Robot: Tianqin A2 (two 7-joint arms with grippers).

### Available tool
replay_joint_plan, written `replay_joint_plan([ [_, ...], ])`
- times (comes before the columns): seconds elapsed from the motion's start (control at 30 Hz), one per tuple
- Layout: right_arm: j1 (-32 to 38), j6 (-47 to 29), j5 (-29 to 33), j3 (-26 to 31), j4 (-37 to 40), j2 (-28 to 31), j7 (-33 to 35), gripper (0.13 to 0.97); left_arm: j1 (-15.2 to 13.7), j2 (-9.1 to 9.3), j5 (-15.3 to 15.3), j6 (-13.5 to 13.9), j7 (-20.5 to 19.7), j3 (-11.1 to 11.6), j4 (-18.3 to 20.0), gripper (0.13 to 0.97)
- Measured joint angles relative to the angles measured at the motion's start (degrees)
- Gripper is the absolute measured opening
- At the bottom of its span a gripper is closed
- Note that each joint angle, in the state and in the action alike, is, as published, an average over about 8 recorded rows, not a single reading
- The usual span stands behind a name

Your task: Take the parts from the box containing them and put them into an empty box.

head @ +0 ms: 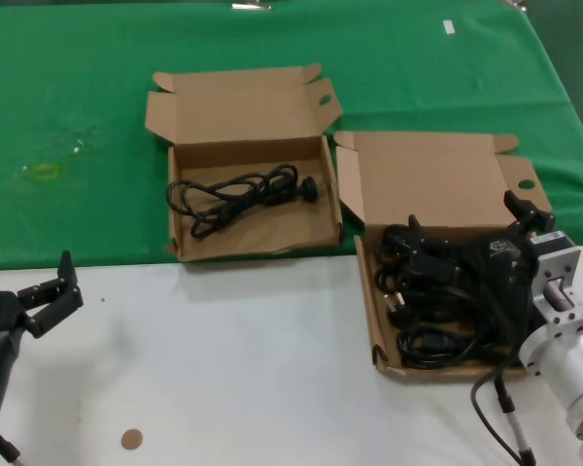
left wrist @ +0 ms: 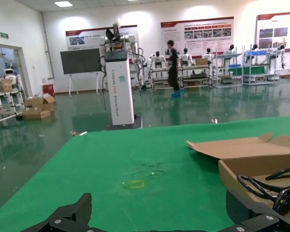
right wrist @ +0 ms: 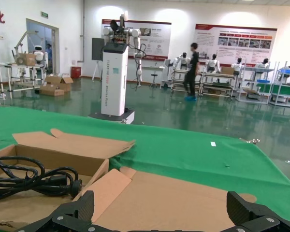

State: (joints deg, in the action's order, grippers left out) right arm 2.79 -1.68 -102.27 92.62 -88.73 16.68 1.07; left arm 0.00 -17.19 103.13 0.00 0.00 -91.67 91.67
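The longer brown box (head: 366,291) stands at the right, its round-holed lid (head: 428,180) folded back, and holds several black power cords (head: 423,335). My right gripper (head: 466,221) hovers over these cords, open and empty. In the right wrist view its gripper (right wrist: 162,207) looks across the lid (right wrist: 183,198). The wider box (head: 262,238) with the oval-holed lid lies left of it and holds one coiled cord (head: 238,194), also seen in the right wrist view (right wrist: 34,181). My left gripper (head: 53,291) is open and empty over the white table at the near left.
The longer box straddles the line between the green cloth (head: 78,116) and the white tabletop (head: 223,369). A small brown disc (head: 130,439) lies near the front edge. A faint yellow mark (head: 44,173) sits on the cloth at left. The left wrist view shows the wider box (left wrist: 253,166) to one side.
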Motion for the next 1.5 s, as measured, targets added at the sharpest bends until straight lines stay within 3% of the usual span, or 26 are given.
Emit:
replay_joint_plan([
  [1.5, 0.0, 0.0, 0.0, 0.0, 0.0, 0.0, 0.0, 0.966, 0.0, 0.00, 0.0, 0.0, 0.0, 0.0, 0.0, 0.966],
])
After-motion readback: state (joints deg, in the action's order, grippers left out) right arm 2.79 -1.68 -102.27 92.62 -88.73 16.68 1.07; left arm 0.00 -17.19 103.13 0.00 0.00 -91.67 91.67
